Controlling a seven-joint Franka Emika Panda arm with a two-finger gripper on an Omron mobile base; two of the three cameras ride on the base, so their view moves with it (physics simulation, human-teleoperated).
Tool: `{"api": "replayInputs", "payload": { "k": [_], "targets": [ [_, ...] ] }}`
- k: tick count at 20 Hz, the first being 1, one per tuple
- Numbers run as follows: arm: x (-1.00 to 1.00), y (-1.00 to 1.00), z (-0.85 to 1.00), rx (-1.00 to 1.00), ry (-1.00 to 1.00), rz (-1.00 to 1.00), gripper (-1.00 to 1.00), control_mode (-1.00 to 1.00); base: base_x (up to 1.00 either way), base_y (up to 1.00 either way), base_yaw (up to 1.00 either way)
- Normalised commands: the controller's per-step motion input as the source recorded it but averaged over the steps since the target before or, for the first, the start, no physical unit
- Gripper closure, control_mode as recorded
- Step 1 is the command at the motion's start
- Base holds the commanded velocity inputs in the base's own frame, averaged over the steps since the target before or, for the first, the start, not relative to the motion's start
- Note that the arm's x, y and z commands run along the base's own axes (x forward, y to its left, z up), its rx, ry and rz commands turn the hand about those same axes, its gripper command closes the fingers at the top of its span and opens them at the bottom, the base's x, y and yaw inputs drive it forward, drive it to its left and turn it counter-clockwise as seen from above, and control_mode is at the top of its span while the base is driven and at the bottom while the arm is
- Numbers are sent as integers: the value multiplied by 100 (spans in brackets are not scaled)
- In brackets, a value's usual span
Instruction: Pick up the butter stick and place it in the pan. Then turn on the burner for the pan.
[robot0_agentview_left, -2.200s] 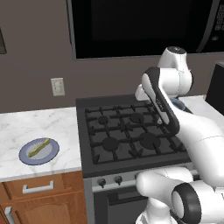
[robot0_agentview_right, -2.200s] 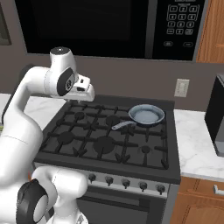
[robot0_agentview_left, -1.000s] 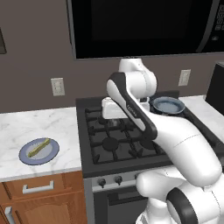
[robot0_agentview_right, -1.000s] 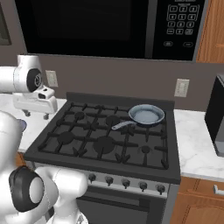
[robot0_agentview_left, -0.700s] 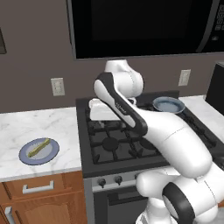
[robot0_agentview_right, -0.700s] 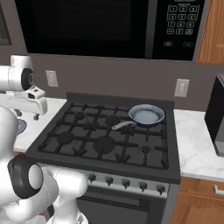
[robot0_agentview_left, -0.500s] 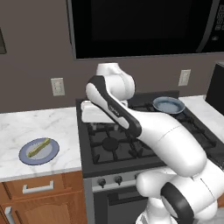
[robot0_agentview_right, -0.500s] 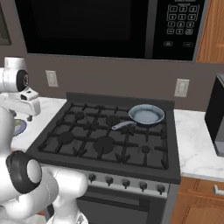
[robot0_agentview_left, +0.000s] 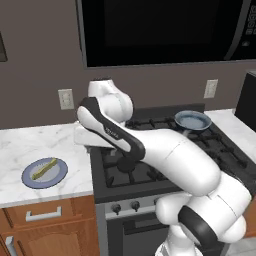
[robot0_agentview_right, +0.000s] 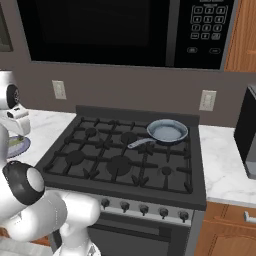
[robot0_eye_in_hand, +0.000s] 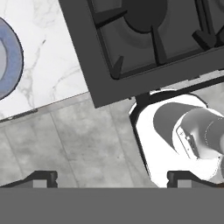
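The pan sits on the stove's back-right burner.

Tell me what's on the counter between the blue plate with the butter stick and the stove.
Nothing: in the left base view, bare white marble counter separates the plate, holding the butter stick, from the stove. The gripper hangs above that stretch.

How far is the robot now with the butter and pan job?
Nothing is done yet. The butter stick lies on the blue plate on the counter; the pan sits empty on the stove. The gripper is open over the counter edge. Picking, placing and the burner remain.
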Motion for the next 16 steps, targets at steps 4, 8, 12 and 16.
{"api": "replayInputs", "payload": {
  "k": [4, 8, 12, 16],
  "targets": [
    [21, 39, -15, -5, -1, -5, -100, -100, 0, 0, 0],
    [24, 47, -19, -3, 0, -6, -100, -100, 0, 0, 0],
    [24, 46, -31, 0, 0, -7, -100, -100, 0, 0, 0],
    [23, 44, -33, 0, 0, -6, -100, -100, 0, 0, 0]
  ]
}}
